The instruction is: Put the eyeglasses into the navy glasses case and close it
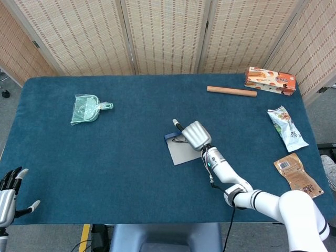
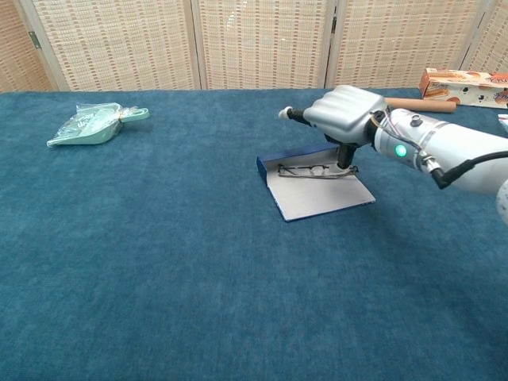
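Observation:
The navy glasses case (image 2: 321, 198) lies open at mid-table, its pale lining up; the head view shows the case (image 1: 180, 154) too. The eyeglasses (image 2: 311, 171) lie folded across the case's far part, and the head view shows part of the eyeglasses (image 1: 180, 140) beside the hand. My right hand (image 2: 343, 113) hovers over their right end with fingers curled in, and one dark fingertip (image 2: 345, 161) reaches down to touch the frame there. From above, the right hand (image 1: 196, 135) covers that end. My left hand (image 1: 8, 193) hangs off the table's near left corner, fingers apart, holding nothing.
A green dustpan (image 1: 85, 108) lies at the far left. At the far right are a wooden stick (image 1: 231, 91) and a snack box (image 1: 270, 80). Two snack bags (image 1: 286, 127) (image 1: 297, 176) lie along the right edge.

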Action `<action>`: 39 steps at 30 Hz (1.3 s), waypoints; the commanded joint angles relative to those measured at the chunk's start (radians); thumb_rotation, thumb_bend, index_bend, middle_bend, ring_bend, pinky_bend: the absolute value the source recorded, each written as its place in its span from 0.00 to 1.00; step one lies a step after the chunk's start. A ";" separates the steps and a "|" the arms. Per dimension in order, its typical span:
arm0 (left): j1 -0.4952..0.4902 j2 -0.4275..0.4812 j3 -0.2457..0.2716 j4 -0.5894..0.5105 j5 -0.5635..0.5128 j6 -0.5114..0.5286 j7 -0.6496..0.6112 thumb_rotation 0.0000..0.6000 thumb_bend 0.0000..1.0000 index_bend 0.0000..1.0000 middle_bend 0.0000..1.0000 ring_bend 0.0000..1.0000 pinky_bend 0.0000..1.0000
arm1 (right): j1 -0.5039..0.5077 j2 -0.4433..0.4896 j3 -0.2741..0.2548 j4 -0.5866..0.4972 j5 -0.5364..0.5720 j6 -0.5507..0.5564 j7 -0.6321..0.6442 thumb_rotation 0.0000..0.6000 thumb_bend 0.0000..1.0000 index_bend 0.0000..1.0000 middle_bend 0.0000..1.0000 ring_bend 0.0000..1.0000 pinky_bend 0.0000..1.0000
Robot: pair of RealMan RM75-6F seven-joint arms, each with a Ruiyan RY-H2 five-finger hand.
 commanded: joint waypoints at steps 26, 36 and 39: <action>0.005 0.000 0.000 0.004 -0.006 0.002 -0.001 1.00 0.19 0.15 0.10 0.10 0.20 | -0.001 -0.063 -0.001 0.157 0.034 -0.061 -0.025 1.00 0.19 0.00 1.00 1.00 0.97; 0.012 0.002 0.001 0.012 -0.013 0.004 -0.009 1.00 0.19 0.15 0.10 0.10 0.20 | 0.028 -0.120 0.030 0.226 0.046 -0.076 -0.016 1.00 0.19 0.00 1.00 1.00 0.97; 0.011 0.001 0.001 0.014 -0.012 0.003 -0.013 1.00 0.19 0.15 0.10 0.10 0.20 | 0.030 -0.132 0.043 0.246 0.061 -0.075 -0.022 1.00 0.19 0.00 1.00 1.00 0.97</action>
